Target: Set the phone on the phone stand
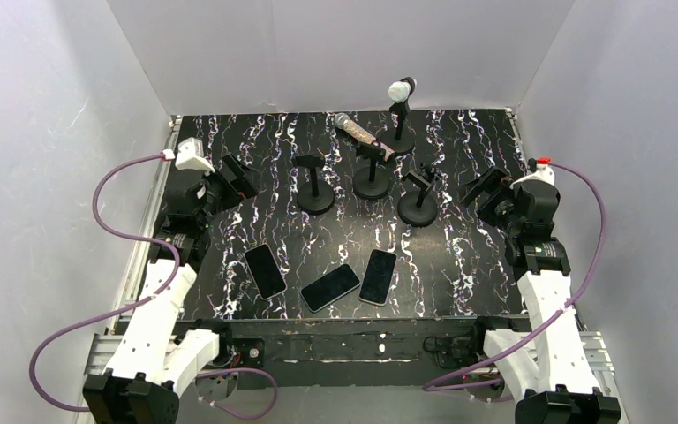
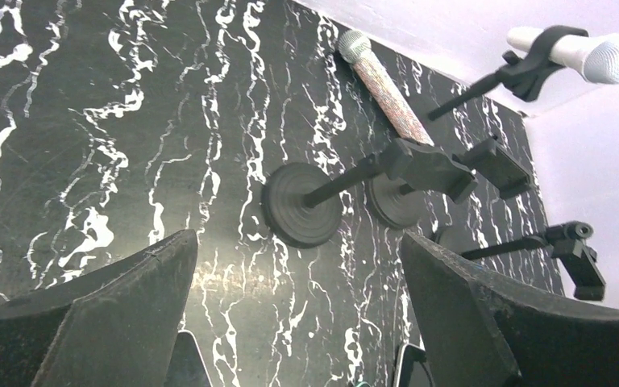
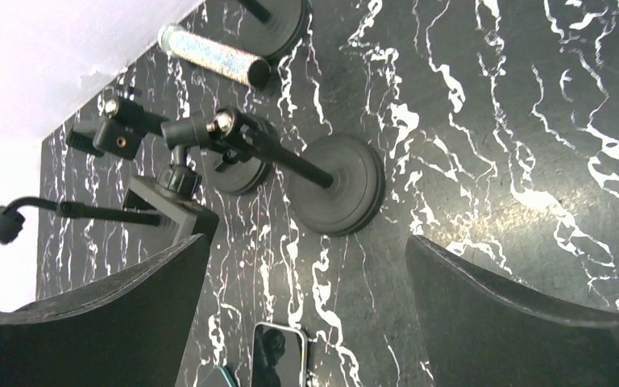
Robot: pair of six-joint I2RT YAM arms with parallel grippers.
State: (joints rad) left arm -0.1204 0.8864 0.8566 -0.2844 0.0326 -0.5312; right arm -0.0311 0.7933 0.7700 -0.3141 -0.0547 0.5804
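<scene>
Nearest of all, at the near edge, sit the bases of the left arm [image 1: 154, 353] and the right arm [image 1: 547, 344]. Just beyond them three phones lie flat and face up on the table [image 1: 459, 265]: the left phone [image 1: 265, 270], the middle phone [image 1: 330, 287] and the right phone [image 1: 378, 276].

Both tools are empty. The left gripper [image 1: 237, 179] and the right gripper [image 1: 485, 188] hang at the left and right sides of the table with their jaws spread as wide as they go, holding nothing.

The phone stands stand farther out, in a rough row between the two grippers: the left stand [image 1: 315, 187], the middle stand [image 1: 372, 175] and the right stand [image 1: 419, 201]. None of them carries a phone.

So every phone lies nearer than either gripper and inward of it. Each arm would have to draw back toward its own base and reach toward the centre. The left phone is closest to the left gripper, with its long axis running near to far and its far end leaning left. The right phone also runs near to far, leaning slightly right, and looks a little closer to the right gripper. The middle phone lies on a diagonal, far end to the right, which probably makes it the most awkward of the three to pinch across its width.
</scene>
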